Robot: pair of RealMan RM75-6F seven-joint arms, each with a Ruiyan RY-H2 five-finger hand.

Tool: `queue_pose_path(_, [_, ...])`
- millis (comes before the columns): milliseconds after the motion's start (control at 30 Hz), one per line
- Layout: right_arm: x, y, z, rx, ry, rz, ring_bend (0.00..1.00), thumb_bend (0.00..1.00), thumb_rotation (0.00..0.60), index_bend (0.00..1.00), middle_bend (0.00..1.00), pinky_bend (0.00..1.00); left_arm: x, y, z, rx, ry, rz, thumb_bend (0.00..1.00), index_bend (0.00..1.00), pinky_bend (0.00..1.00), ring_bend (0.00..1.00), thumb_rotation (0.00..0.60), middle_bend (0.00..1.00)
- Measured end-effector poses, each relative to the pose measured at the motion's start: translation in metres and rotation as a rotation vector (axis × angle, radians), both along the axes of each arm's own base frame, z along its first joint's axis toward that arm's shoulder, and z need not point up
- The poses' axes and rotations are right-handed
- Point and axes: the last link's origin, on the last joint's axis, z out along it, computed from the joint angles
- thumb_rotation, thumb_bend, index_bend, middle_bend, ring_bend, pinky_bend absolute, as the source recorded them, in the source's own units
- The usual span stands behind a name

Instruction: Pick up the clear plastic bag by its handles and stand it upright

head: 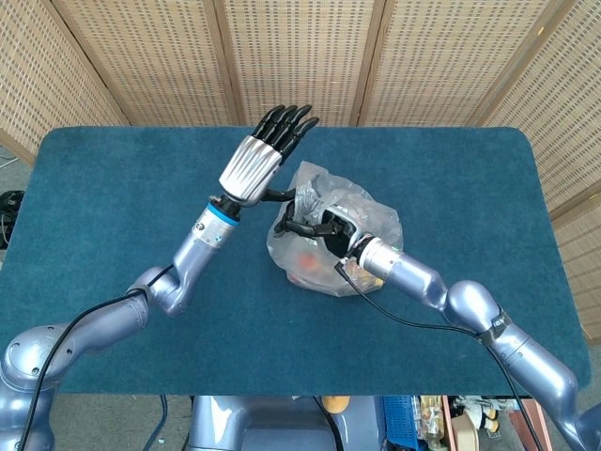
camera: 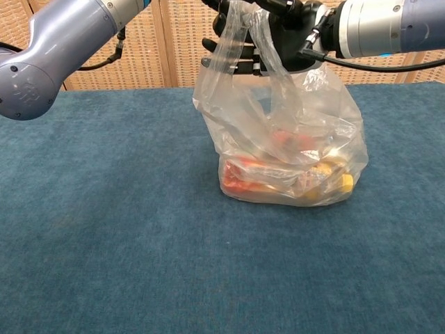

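The clear plastic bag [head: 362, 225] [camera: 292, 132] stands on the blue table with red, orange and yellow items at its bottom. Its handles [camera: 243, 28] are pulled up above it. My right hand [head: 317, 225] [camera: 281, 38] grips the gathered handles at the top of the bag, its dark fingers showing through the plastic. My left hand [head: 258, 160] hovers just left of the bag top, fingers straight and together, holding nothing; its thumb reaches toward the plastic. In the chest view the left forearm [camera: 69, 35] shows.
The blue tabletop [head: 113, 216] [camera: 111, 229] stretches wide around the bag. A woven screen [head: 300, 56] stands behind the table's far edge. A black cable [head: 394, 319] runs along my right forearm.
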Motion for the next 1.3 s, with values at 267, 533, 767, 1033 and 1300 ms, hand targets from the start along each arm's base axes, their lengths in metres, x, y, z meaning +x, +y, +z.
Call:
queue_pose_path(267, [-0.003,-0.002,0.002,-0.007,-0.001,-0.016,0.41,0.34,0.600,0.57,0.63,0.34,-0.008,0.002,0.007,0.008,0.042,-0.004,0.09,0.00,0.03,0.00,0.600,0.00])
queue_pose_path(533, [-0.004,-0.005,0.007,-0.022,0.006,-0.026,0.40,0.34,0.600,0.57,0.63,0.34,-0.024,0.004,0.024,0.052,0.036,0.007,0.10,0.00,0.03,0.00,0.600,0.00])
queue_pose_path(767, [-0.008,-0.009,0.012,-0.039,0.011,-0.044,0.40,0.34,0.600,0.57,0.63,0.34,-0.053,0.010,0.054,0.099,0.057,0.056,0.10,0.00,0.03,0.00,0.600,0.00])
queue_pose_path(1033, [-0.010,-0.016,0.018,-0.071,0.016,-0.072,0.40,0.34,0.600,0.56,0.63,0.34,-0.107,0.007,0.089,0.127,0.094,0.171,0.10,0.00,0.03,0.00,0.600,0.00])
queue_pose_path(1300, [-0.012,-0.024,0.021,-0.114,0.038,-0.110,0.38,0.34,0.600,0.56,0.63,0.30,-0.151,-0.004,0.115,0.141,0.073,0.252,0.10,0.00,0.03,0.00,0.600,0.00])
